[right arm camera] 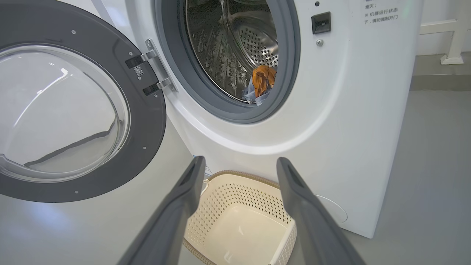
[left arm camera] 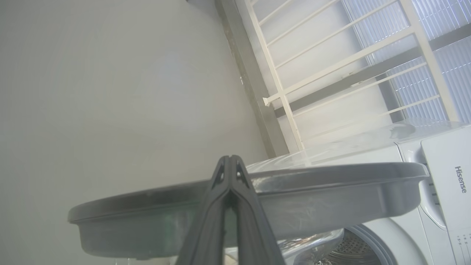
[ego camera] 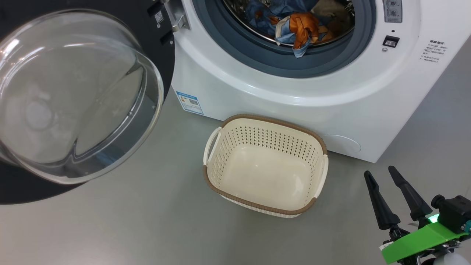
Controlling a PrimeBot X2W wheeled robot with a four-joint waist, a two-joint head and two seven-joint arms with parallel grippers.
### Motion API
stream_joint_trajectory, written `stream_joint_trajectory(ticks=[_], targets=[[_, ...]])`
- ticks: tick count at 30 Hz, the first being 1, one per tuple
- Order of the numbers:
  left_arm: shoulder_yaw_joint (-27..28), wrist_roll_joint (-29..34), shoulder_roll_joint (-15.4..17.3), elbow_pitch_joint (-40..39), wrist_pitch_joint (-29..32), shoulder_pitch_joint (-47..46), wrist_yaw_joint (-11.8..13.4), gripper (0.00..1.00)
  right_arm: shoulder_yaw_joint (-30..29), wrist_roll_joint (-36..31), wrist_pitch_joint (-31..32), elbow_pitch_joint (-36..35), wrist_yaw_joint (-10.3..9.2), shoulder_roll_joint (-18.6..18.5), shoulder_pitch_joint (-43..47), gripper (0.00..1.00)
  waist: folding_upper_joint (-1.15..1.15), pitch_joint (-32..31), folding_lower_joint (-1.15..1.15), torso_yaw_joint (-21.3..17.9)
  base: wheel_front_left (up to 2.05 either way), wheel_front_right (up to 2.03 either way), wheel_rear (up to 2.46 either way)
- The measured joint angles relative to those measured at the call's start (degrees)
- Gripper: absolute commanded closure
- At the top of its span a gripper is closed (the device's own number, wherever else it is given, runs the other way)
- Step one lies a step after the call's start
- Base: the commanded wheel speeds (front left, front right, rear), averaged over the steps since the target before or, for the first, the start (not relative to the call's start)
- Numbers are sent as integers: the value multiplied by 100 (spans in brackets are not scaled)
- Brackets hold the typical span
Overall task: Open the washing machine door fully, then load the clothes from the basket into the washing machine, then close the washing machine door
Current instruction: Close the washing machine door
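Clothes [ego camera: 298,31] lie in the drum of the washing machine [ego camera: 279,92], a blue, cream and orange heap just behind the rubber ring, with one end drooping over the drum's lip. The basket [ego camera: 265,119] stands bare on the floor close against the machine's front, so I judge the loading done and only the closing left.

The door [ego camera: 73,99] stands swung wide to my left on its hinge, glass dome bulging toward me. My left gripper [left arm camera: 230,160] has its fingers pressed together on nothing and points at the door's rim, seen edge-on. I judge that suits pushing rather than gripping, though I cannot tell whether it touches. My right gripper [ego camera: 379,171] is spread wide and empty, low and to the right of the basket, probably clear of the door's swing. That drooping cloth could catch in the seal.
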Motion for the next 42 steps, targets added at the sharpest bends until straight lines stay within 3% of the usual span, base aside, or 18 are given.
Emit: stream_joint_trajectory(ticks=[42], targets=[[-533,-950,29,-3526,2234,1895,2,100,-141,1,0,25,0,230,213,0,0,-623,0,228,0,0,0]])
